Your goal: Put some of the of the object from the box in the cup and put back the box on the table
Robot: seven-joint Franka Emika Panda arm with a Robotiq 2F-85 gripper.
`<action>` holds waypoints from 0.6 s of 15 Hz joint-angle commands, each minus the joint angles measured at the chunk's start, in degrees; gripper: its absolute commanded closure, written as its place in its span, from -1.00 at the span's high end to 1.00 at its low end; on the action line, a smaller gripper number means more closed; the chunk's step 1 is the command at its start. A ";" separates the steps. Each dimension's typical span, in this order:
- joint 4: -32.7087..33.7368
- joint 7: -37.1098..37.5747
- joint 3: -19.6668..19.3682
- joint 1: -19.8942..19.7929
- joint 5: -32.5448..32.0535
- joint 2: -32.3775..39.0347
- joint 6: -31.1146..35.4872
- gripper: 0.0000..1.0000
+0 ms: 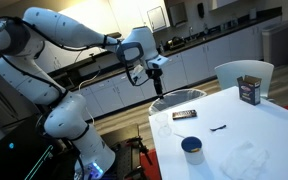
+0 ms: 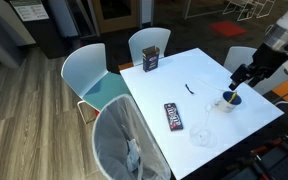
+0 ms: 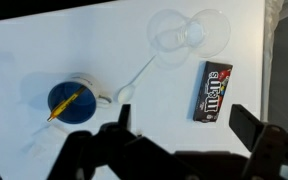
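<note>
the tool [image 3: 184, 125] is blurred, its base cut off below.

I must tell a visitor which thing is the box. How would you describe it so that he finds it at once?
Look at the large white table. The box lies flat on it, near one edge. It is the only long, flat, dark thing with pale lettering; the cup is round and blue, and the dark container stands upright.
</note>
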 commanded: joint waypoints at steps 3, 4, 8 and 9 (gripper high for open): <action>10.48 16.90 4.68 1.27 -5.78 17.23 7.31 1.00; 12.20 19.28 4.95 2.12 -7.30 19.99 8.21 1.00; 18.22 24.72 3.78 7.47 -11.04 30.30 11.94 1.00; 18.88 25.13 3.21 8.82 -12.00 32.18 13.71 1.00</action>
